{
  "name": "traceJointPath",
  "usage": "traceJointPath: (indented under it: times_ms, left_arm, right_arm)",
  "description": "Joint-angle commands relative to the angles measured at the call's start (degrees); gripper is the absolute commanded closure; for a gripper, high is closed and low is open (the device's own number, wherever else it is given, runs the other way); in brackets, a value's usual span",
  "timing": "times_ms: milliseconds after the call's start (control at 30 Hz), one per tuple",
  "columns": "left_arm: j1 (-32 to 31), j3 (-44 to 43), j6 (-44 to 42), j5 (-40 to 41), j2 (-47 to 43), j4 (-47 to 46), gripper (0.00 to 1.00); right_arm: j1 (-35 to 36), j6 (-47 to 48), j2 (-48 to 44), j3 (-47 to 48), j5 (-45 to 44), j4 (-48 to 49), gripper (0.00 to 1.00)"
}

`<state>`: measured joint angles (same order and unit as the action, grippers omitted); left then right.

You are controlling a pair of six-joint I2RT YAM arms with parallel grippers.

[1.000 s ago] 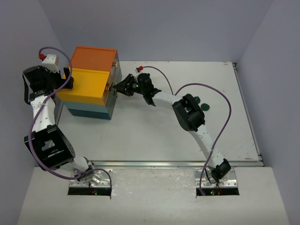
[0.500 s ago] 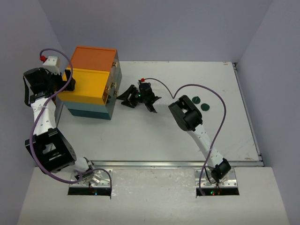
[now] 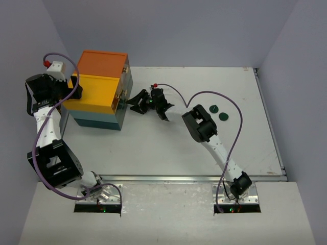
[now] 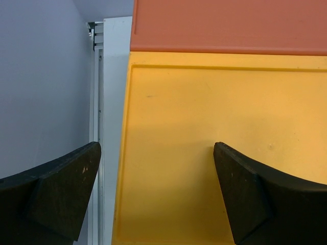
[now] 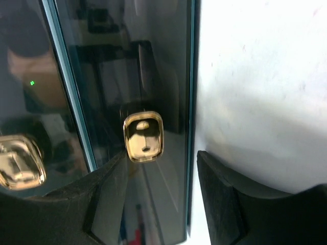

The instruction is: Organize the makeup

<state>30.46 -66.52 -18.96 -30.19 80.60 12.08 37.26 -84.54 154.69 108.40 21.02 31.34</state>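
Dark green discs: two round discs (image 3: 214,108) (image 3: 223,116) are seen lying flat on the table (image 3: 153,148), right of centre and just beside each other. They are placed just far of the right arm's elbow and well apart from the drawer box.
Drawer box: a stacked box (image 3: 99,87) is set at the far left of the table, with orange and yellow side by side on top and teal at the bottom.
Left gripper: the left gripper (image 3: 73,88) is held at the left side of the box. In the wrist view its fingers (image 4: 56,189) are spread wide, the yellow surface fills the gap, and nothing is gripped. Contact with the box cannot be told.
Right gripper: the right gripper (image 3: 132,101) is pointed at the box's right face. Its fingers (image 5: 225,204) are parted and nothing is clamped.
Gold knob: one gold knob (image 5: 143,136) on the dark glossy front is framed just ahead of the parted fingertips, nearer one finger. Whether it is touched cannot be told.
Second knob: another gold knob (image 5: 18,161) is visible at the wrist view's left edge.
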Motion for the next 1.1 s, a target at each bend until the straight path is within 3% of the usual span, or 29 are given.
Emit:
traceJointPath:
  times_ms: [0, 167, 233, 300, 467, 567, 800, 1067]
  left_arm:
    - [-0.22, 2.26, -1.61, -0.11, 0.37, 8.75, 0.08]
    - [-0.31, 2.10, -1.52, -0.13, 0.35, 8.75, 0.08]
    - [-0.39, 2.02, -1.43, -0.05, 0.44, 8.75, 0.08]
    - [-0.47, 1.94, -1.27, -0.14, 0.53, 8.75, 0.08]
    - [-1.01, 1.83, -1.17, 0.22, 0.79, 8.75, 0.09]
    - [-1.40, 1.83, -0.99, 0.70, 0.83, 8.75, 0.09]
    - [-1.81, 2.67, -1.21, 1.67, 0.35, 8.75, 0.09]
    - [-1.81, 2.30, -1.80, 2.32, 1.19, 8.40, 0.08]
  right_arm:
    - [-0.08, -2.54, 2.76, 5.07, -1.65, 2.03, 0.43]
    - [-0.16, -3.09, 3.34, 5.25, -3.61, 4.52, 0.47]
    - [-0.17, -3.50, 3.68, 5.58, -3.79, 5.62, 0.57]
    - [-0.24, -5.25, 4.62, 6.92, -3.49, 6.50, 0.61]
    - [0.18, -8.43, 8.14, 11.88, -2.65, 5.85, 0.58]
    - [0.45, -9.67, 8.61, 12.59, -2.70, 6.18, 0.61]
    - [0.36, -11.39, 6.99, 7.01, -3.14, 9.18, 0.99]
    - [-1.77, -6.66, -3.26, -7.85, -2.33, 13.65, 1.00]
